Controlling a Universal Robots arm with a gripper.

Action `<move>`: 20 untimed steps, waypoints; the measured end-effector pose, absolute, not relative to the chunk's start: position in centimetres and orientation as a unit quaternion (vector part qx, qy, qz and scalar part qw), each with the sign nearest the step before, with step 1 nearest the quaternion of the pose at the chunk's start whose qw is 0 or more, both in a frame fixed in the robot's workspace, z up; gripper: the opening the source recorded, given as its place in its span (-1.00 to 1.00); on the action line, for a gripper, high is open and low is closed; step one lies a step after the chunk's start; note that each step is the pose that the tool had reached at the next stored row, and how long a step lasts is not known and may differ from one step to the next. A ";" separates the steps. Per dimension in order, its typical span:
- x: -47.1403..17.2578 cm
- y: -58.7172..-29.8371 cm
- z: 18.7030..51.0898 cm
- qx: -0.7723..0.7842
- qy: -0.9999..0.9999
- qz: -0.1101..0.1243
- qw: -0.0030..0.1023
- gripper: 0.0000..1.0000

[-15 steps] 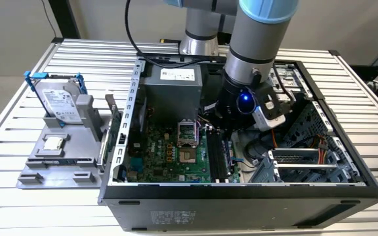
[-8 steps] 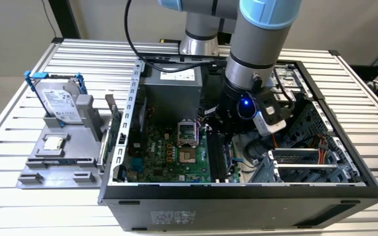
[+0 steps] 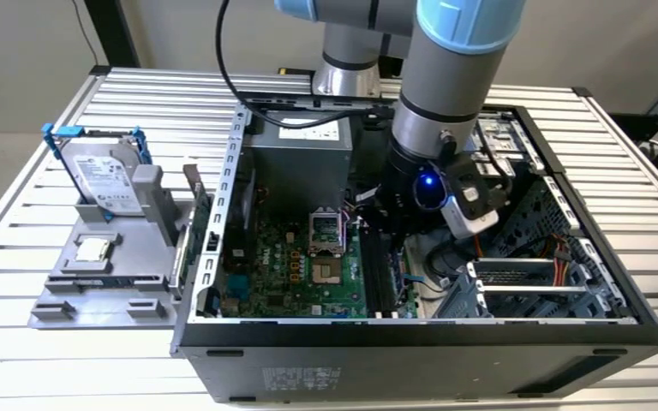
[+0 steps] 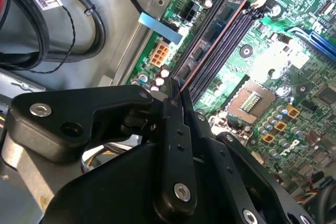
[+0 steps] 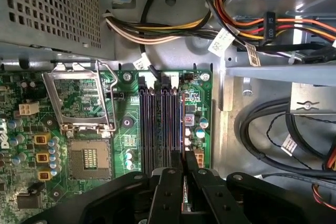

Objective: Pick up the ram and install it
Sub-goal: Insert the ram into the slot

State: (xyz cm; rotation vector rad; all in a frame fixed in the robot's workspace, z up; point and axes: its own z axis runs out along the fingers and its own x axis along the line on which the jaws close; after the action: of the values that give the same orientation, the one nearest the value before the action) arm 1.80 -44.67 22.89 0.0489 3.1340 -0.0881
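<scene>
Ram [image 4: 210, 35] held edge-on just above the slots [image 5: 157, 124] near the motherboard's [image 5: 79, 129] drive-bay edge, gripper [image 4: 175, 92] pinching it near its middle, fingers nearly closed around it.

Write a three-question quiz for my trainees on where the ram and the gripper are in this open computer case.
1. True or false: in the second wrist view, the gripper is shut on the ram.
2. Where does the ram lie? A. flat on the grey stand outside the case; B. lined up along the black motherboard slots; C. on top of the power supply.
3. Short answer: what stands in the blue frame outside the case, on the exterior view's left?
Key: 1 true; 2 B; 3 the silver hard drive.
</scene>
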 end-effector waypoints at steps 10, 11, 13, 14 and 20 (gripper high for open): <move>1.4 -44.7 22.5 0.016 0.999 -0.028 0.002 -1.00; 1.4 -44.7 22.5 0.016 0.999 -0.028 0.002 -1.00; 1.4 -44.7 22.3 0.016 0.999 -0.029 0.002 -1.00; 1.4 -44.7 22.3 0.016 0.999 -0.029 0.001 -1.00; 1.4 -44.7 22.1 0.016 0.999 -0.030 -0.001 -1.00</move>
State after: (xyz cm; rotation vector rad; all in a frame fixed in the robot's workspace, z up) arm 1.43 -44.68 22.10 0.0489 3.1414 -0.0953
